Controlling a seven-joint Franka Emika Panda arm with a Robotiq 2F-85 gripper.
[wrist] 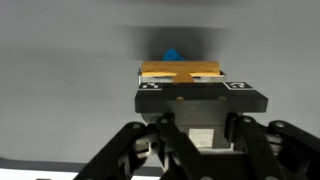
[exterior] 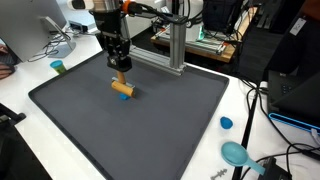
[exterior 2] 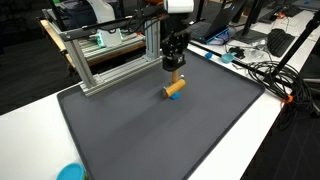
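Orange-tan roller (wrist: pixel 180 69) sits crosswise below the fingertips of the gripper (wrist: pixel 180 78), which is clenched on its handle. The wrist view alone shows this grip from above: the roller lies crosswise beyond the fingertips, with a blue lump on the mat showing just beyond, on the far side from the camera.

In both exterior views the roller (exterior: pixel 121 90) (exterior 2: pixel 175 87) hangs straight below the gripper (exterior 2: pixel 174 75), tilted, low over the dark grey mat (exterior: pixel 150 130) (exterior 2: pixel 150 135). It does not touch the mat. These views show the blue only as a small patch on the mat beneath the roller.

The exterior views also give the surroundings that the wrist camera misses. An aluminium frame (exterior: pixel 175 45) (exterior 2: pixel 110 60) stands close behind the gripper at the mat's edge. In an exterior view a blue cap (exterior: pixel 226 123) and a teal spoon (exterior: pixel 236 153) lie well away from the gripper on the white table, beside the mat's right edge, and a small cup (exterior: pixel 58 67) stands off to its other side.

As for writing, the white pads (wrist: pixel 150 88) on the fingers carry small black square marks in the wrist view, too blurred to read.
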